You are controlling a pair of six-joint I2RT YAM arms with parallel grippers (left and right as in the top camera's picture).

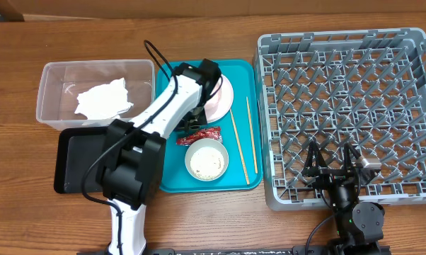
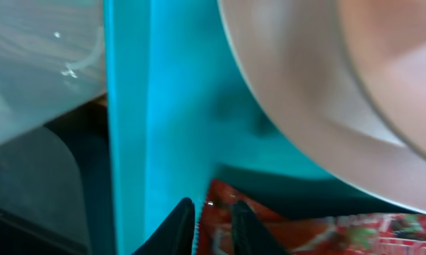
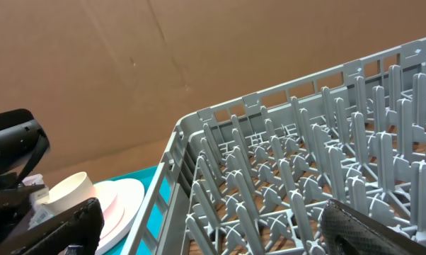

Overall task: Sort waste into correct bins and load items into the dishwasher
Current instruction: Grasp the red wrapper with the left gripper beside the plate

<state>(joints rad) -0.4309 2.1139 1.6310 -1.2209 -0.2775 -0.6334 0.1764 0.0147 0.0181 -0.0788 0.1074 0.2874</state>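
My left gripper (image 1: 192, 126) is low over the teal tray, and its jaws (image 2: 209, 225) are part open just above the left end of the shiny red wrapper (image 1: 203, 134) (image 2: 305, 230). The pale pink plate (image 1: 224, 95) (image 2: 319, 92) lies just beyond it, and the right wrist view shows the small white cup (image 3: 70, 191) on it. The white bowl (image 1: 206, 159) holds rice grains. Two chopsticks (image 1: 240, 147) lie on the tray's right side. The crumpled napkin (image 1: 103, 99) is in the clear tub (image 1: 50, 78). My right gripper (image 1: 331, 164) (image 3: 213, 234) is open and empty over the grey rack's (image 1: 347, 49) front edge.
The black tray (image 1: 75, 163) sits in front of the clear tub, partly under my left arm. The teal tray (image 1: 172, 180) lies between the bins and the rack. Bare wooden table runs along the front and far edges.
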